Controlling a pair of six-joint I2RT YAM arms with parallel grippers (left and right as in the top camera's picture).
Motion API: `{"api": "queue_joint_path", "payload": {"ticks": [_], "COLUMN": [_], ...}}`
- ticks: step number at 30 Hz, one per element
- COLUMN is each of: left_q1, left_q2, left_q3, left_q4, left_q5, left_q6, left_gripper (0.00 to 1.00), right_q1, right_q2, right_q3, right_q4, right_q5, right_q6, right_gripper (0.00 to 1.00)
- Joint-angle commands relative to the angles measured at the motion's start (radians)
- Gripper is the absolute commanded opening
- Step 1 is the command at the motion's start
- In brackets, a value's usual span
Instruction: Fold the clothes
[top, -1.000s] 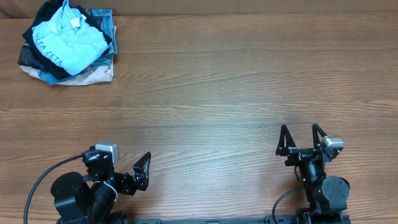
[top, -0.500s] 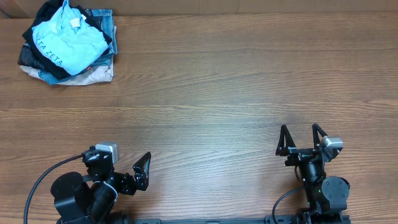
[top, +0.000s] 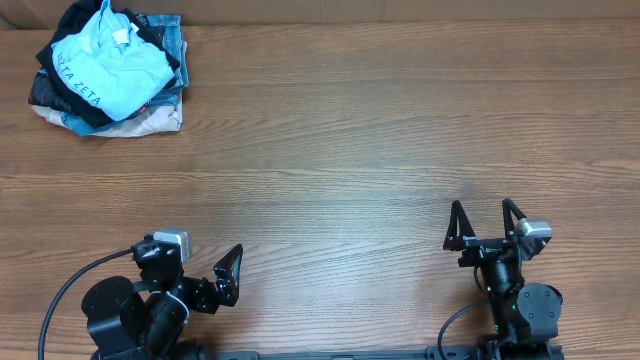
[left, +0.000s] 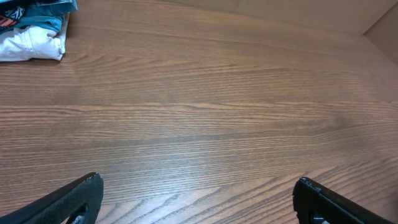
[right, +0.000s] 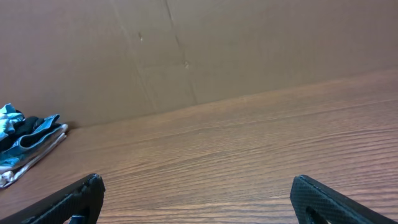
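While both arms sit at the near edge of the wood-grain table (top: 350, 150), the left gripper (left: 198, 182) and right gripper (top: 482, 208) stand spread wide, holding nothing. Well beyond them, in the far left corner, the sky-blue T-shirt (top: 110, 65) lies crumpled atop a pile of black, denim and beige clothes (top: 160, 112).

Bright, even light on a wooden table (top: 330, 120)
Soft light from above leaves only faint, short shadows and a pale sheen mid-table. Wrist views are slightly softer, with black fingertips (left: 71, 200) blurred at the near corners
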Motion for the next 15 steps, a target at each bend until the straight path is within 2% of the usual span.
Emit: {"api": "queue_joint_path", "payload": {"ticks": [1, 7, 9, 11, 15], "left_q1": [0.000, -0.055, -0.108, -0.174, -0.281], "left_q2": [-0.003, -0.009, -0.015, -0.031, -0.088], "left_q3": [0.002, 0.002, 0.002, -0.003, -0.058], "left_q4": [0.001, 0.002, 0.014, 0.044, 0.175], "left_q5": [0.001, -0.028, -0.013, -0.098, -0.227], "left_q6": [-0.010, -0.020, -0.121, -0.179, -0.182], "left_gripper": [1.00, 1.00, 1.00, 1.00, 1.00], "right_q1": [-0.002, -0.002, -0.002, -0.002, -0.002], "right_q2": [-0.010, -0.010, -0.010, -0.010, -0.010], "right_q3": [-0.011, -0.011, -0.011, -0.011, -0.011], "right_q4": [0.007, 0.007, 0.007, 0.007, 0.007], "right_q5": [0.002, 0.002, 0.002, 0.002, 0.002], "right_q6": [-0.004, -0.004, -0.004, -0.004, -0.004], "right_gripper": [1.00, 1.00, 1.00, 1.00, 1.00]}}
